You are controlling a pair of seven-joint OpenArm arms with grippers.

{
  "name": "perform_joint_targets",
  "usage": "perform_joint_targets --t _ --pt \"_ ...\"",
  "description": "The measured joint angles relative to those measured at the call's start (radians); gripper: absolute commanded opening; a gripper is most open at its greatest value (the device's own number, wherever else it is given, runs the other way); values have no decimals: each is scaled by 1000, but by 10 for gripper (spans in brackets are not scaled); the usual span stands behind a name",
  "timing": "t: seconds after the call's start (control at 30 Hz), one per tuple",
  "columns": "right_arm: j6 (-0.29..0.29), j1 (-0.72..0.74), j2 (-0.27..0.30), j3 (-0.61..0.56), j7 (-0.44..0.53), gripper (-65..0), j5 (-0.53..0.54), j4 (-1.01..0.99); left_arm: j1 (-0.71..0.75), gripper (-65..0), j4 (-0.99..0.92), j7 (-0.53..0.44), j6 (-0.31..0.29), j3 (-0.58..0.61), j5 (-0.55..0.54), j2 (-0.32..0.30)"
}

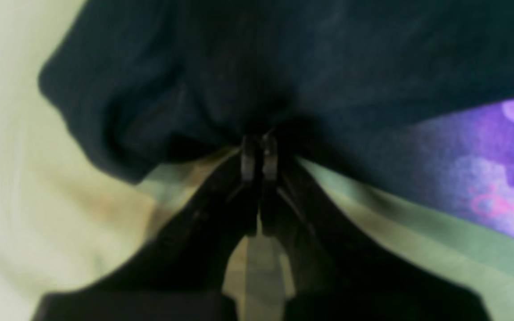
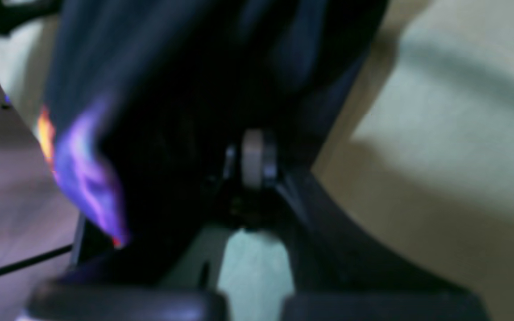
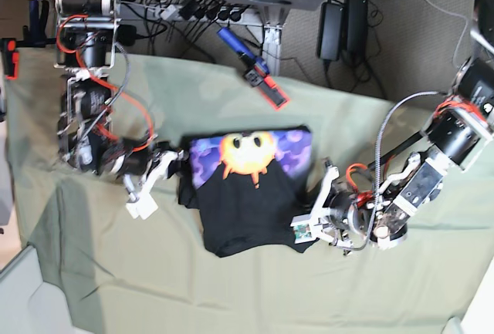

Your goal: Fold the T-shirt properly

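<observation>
The black T-shirt (image 3: 247, 203) lies folded in the middle of the pale green cloth, its sun-face print (image 3: 248, 151) facing up at the far end. My left gripper (image 3: 307, 227) is shut on the shirt's near right corner. In the left wrist view its fingertips (image 1: 257, 154) pinch dark fabric (image 1: 248, 67), with purple print (image 1: 498, 156) to the right. My right gripper (image 3: 176, 167) is shut on the shirt's left edge. In the right wrist view the closed gripper (image 2: 252, 156) holds black fabric (image 2: 203, 89) that drapes upward, with purple print (image 2: 87, 178) on the left.
The green table cloth (image 3: 116, 272) covers the table, wrinkled under the arms. A blue and red tool (image 3: 255, 68) lies near the back edge. Cables and power adapters (image 3: 343, 18) sit on the floor beyond it.
</observation>
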Motion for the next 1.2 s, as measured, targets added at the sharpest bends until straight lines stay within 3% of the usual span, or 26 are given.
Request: perform_joint_targets --t 0.13,0.27,0.4,0.6,0.73,0.87,1.0,1.2 --pt "0 -41 0 0 0 -650 -3 54 0 -650 0 -2 1 0 0 2" --pt "0 -71 0 3 3 -650 -11 90 2 -650 0 3 53 0 -8 2" --pt "0 -76 0 66 6 -650 -22 98 0 -650 18 106 83 -32 -24 4" --pt "0 -74 18 219 35 -650 -28 99 -2 -650 146 210 92 -229 -234 -51" --pt "0 -76 88 261 32 -650 -26 103 7 -650 239 298 50 -339 -356 -95" --pt "0 -107 183 280 26 -650 -6 108 72 -650 332 303 39 -433 -402 -209" --pt "1 -184 259 281 16 -650 3 144 195 -650 390 332 25 -547 -452 -314" --pt "4 -356 344 300 10 -650 20 245 406 -650 474 371 -4 -743 -549 -405"
